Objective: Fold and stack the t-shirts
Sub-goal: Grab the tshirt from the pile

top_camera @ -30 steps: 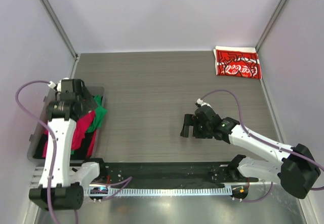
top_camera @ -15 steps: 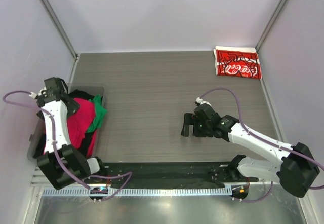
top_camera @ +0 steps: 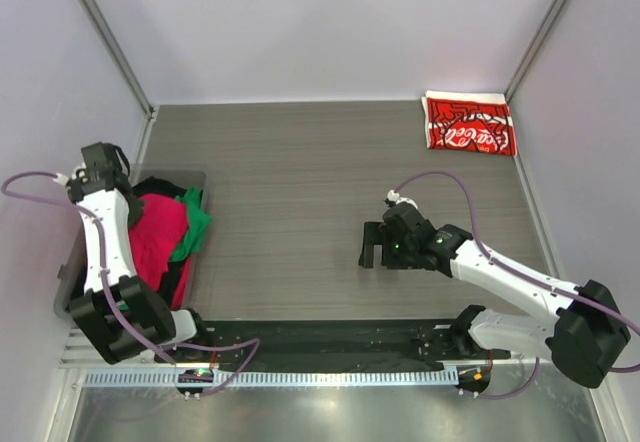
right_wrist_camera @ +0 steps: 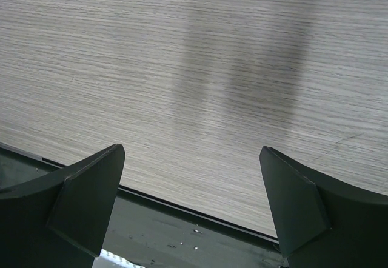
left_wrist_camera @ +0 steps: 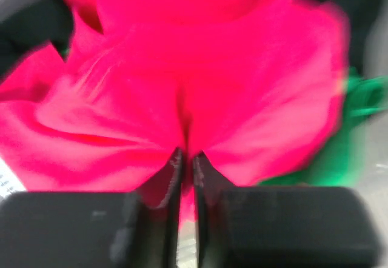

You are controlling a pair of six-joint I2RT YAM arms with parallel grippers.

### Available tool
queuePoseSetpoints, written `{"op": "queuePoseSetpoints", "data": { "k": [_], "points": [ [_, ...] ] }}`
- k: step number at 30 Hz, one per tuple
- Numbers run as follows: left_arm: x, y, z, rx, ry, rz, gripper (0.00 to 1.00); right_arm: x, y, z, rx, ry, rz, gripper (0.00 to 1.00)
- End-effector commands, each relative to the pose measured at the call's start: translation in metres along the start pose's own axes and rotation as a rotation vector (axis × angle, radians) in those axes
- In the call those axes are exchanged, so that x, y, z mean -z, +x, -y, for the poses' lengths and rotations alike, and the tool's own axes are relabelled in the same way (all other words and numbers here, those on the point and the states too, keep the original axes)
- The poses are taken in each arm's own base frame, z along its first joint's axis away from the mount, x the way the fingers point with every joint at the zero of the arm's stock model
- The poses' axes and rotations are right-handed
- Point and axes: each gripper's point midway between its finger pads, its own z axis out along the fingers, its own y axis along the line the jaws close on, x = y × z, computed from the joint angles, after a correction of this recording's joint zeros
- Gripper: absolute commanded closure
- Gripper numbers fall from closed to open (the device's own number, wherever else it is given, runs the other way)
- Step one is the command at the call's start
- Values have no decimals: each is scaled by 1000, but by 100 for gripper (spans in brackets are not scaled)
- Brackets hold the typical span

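A crimson-pink t-shirt (top_camera: pixel 158 227) lies heaped in the grey bin (top_camera: pixel 192 175) at the table's left, on top of a green t-shirt (top_camera: pixel 196 224) and a black t-shirt (top_camera: pixel 160 186). My left gripper (top_camera: pixel 120 202) reaches into the bin from its far left corner. In the left wrist view my left gripper (left_wrist_camera: pixel 188 156) is shut on a fold of the crimson-pink t-shirt (left_wrist_camera: pixel 182 68), with green cloth (left_wrist_camera: pixel 357 98) at the right. A folded red Coca-Cola t-shirt (top_camera: pixel 468 124) rests at the back right corner. My right gripper (top_camera: pixel 372 247) hovers open over bare table, also open in its own view (right_wrist_camera: pixel 191 186).
The wood-grain table (top_camera: pixel 290 182) is walled on three sides. A black rail (top_camera: pixel 330 337) runs along the near edge between the arm bases, and it shows below the right fingers (right_wrist_camera: pixel 182 231). Purple cables loop off both arms.
My left arm has swung out to the bin's far left side, and its jaws have gone from open to shut on the crimson-pink cloth. The right arm has barely moved.
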Motion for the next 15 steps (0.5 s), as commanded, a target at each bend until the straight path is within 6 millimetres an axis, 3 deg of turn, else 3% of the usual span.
{"op": "queuePoseSetpoints", "data": {
  "k": [1,2,3,5,6,7,8,9,10,11,12,13,14,15],
  "points": [
    [73,-64,16,93,124,239,95,3,-11,-8,5,-14,28,0],
    [82,-66,18,91,127,238,99,3,-12,-9,4,-16,30,0],
    [107,-81,30,110,180,290,100,3,-15,-11,4,-20,37,1],
    [131,-89,47,109,246,325,100,5,-18,-15,6,-31,42,0],
    [148,-87,68,79,313,338,100,7,-22,-17,5,-36,52,0],
    [177,-97,81,92,390,385,100,9,-25,-19,9,-39,61,0],
    [195,-89,110,33,477,385,100,15,-33,-25,11,-52,84,0],
    [230,-96,125,26,577,428,100,18,-39,-26,17,-52,100,0],
    [247,-97,139,8,640,438,100,22,-46,-26,20,-40,125,0],
    [280,-72,170,-88,783,407,100,31,-57,-30,31,-40,154,0],
    [314,-74,189,-116,889,421,100,37,-65,-32,37,-37,179,0],
    [335,-65,203,-162,964,414,100,43,-72,-33,40,-32,200,0],
    [367,-37,218,-264,1078,392,100,55,-86,-34,42,-9,248,0],
    [398,-34,227,-289,1158,426,100,63,-94,-33,51,0,277,0]
  ]
}}
